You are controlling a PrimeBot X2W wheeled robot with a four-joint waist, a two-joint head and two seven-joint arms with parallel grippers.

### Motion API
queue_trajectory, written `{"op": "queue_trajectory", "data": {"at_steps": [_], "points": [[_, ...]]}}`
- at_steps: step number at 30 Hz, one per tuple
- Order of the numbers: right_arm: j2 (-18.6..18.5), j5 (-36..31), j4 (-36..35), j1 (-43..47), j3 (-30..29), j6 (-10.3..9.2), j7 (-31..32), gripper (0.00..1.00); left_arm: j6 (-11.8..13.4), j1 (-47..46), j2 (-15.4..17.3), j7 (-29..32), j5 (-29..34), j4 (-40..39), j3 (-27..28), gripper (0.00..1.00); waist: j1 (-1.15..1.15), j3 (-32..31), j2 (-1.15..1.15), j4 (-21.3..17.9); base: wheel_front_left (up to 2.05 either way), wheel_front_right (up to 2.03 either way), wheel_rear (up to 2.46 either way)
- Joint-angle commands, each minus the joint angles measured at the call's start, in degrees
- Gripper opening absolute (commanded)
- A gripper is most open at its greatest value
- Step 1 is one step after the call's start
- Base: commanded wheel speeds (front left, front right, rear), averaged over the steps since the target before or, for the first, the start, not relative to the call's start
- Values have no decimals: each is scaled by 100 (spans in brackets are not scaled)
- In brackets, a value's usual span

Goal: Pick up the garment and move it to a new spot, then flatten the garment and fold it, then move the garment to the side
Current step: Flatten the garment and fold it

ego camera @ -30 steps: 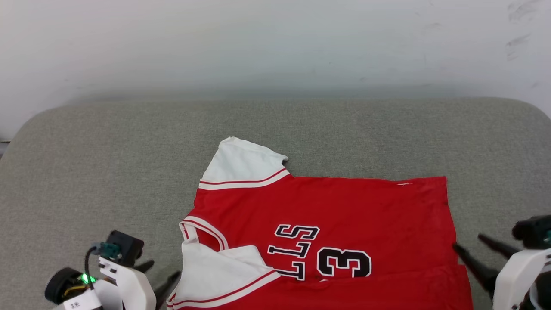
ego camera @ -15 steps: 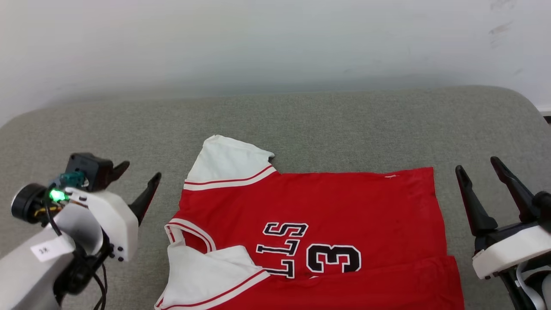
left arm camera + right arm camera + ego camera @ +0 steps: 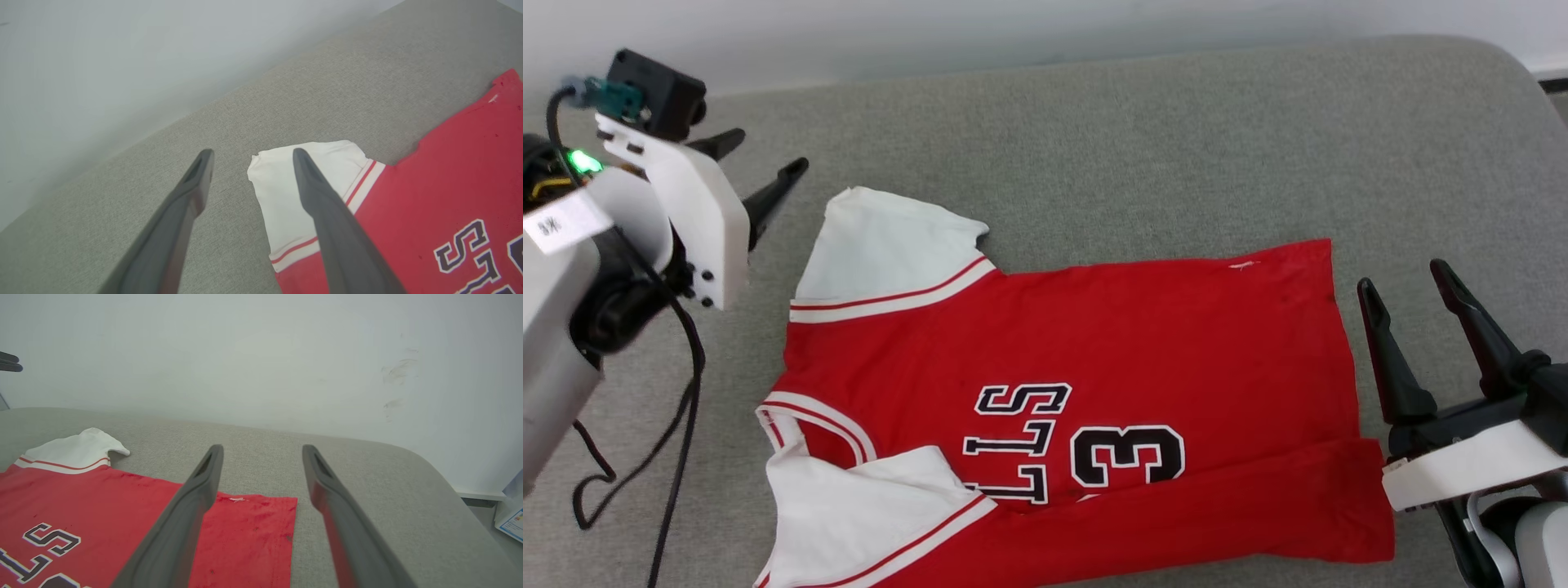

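The garment [image 3: 1094, 343], a red jersey with white sleeves and a black "3", lies spread on the grey cushion with its collar to the left. Its near long edge is folded over the lettering, and the near sleeve [image 3: 866, 506] lies on the chest. My left gripper [image 3: 764, 155] hovers open just left of the far white sleeve [image 3: 882, 245], empty. In the left wrist view that gripper [image 3: 252, 153] points at the sleeve's [image 3: 282, 183] outer edge. My right gripper [image 3: 1403, 278] stands open and empty beside the hem. In the right wrist view it [image 3: 262, 449] is above the garment's [image 3: 122, 510] far hem corner.
The grey cushion [image 3: 1143, 139] has a rounded far right corner and meets a white wall [image 3: 261, 355] behind. A black cable [image 3: 678, 425] hangs from my left arm over the cushion. Floor and a printed box [image 3: 510, 522] lie off the right end.
The camera has tilted down, shifting the whole picture. Both arms have come up and forward: the left to beside the far sleeve, the right to beside the hem. The garment lies as before.
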Motion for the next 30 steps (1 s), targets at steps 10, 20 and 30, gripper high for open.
{"op": "queue_trajectory", "data": {"at_steps": [10,20,30], "points": [[111,-23,12,-502,184,-5,-196,100,-283,-1310,-359,2041,-688,1085,-188,100,-1,1046,0,-439,0,0,0],[116,-38,32,-750,300,-6,-256,100,-201,-1731,-553,2871,-401,1809,-608,100,-1,1473,0,-647,0,0,0],[23,27,66,-855,226,-5,-198,100,-339,-1481,-615,3027,-428,2065,-890,0,-1,1378,0,-613,0,0,0]]}}
